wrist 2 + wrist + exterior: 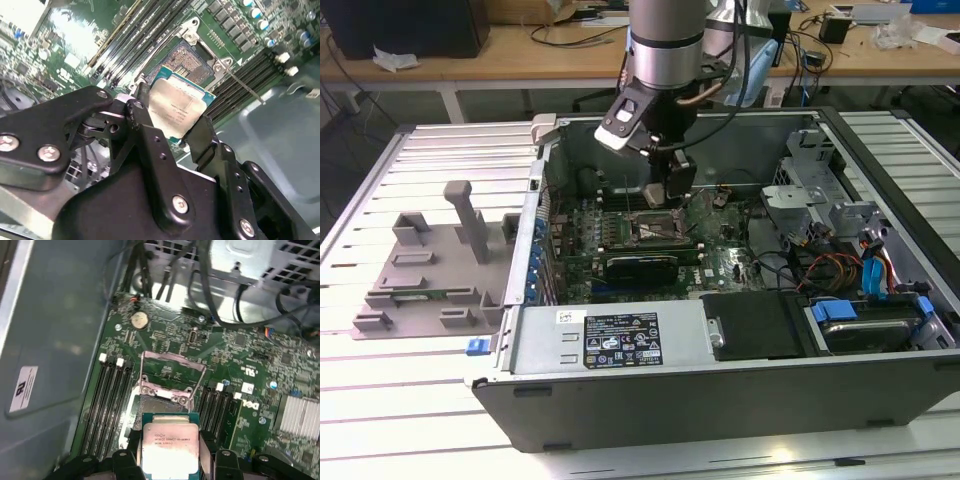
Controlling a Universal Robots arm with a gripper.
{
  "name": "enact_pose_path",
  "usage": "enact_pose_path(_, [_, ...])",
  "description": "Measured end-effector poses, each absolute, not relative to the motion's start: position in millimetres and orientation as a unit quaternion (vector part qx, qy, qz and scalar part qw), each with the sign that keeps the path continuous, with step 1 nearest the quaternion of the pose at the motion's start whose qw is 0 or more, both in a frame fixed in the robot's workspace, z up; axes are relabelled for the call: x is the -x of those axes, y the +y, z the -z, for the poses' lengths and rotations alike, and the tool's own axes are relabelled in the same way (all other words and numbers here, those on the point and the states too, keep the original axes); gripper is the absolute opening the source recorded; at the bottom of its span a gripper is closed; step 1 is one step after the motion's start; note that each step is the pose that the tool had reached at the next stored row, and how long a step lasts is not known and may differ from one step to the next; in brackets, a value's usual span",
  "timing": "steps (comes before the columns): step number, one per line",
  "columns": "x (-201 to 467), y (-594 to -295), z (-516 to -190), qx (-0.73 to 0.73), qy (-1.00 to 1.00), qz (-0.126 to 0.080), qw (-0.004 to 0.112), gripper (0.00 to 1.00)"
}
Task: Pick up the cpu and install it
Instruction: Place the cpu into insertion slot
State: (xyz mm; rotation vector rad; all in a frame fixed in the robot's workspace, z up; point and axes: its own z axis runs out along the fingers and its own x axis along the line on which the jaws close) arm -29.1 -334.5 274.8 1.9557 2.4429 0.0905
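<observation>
While the gripper point(171, 116) clamps its edges, the cpu point(167, 446) hangs over the open socket point(156, 402).

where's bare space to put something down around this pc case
The ribbed table is bare between the grey tray and its near edge, and along the near wall of the case. Inside it is crowded: the gripper holds the cpu by the socket, with cables beside.

The cpu point(167, 450) had a dull silver metal top. The tool point(170, 114) was matt black, the tray point(420, 270) smooth grey plastic, the motherboard point(170, 340) glossy green.
</observation>
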Motion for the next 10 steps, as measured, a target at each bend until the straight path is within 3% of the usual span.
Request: enact_pose_path(10, [29.4,-334.5,-268.6,-0.684,0.729,-0.033,0.013,0.54])
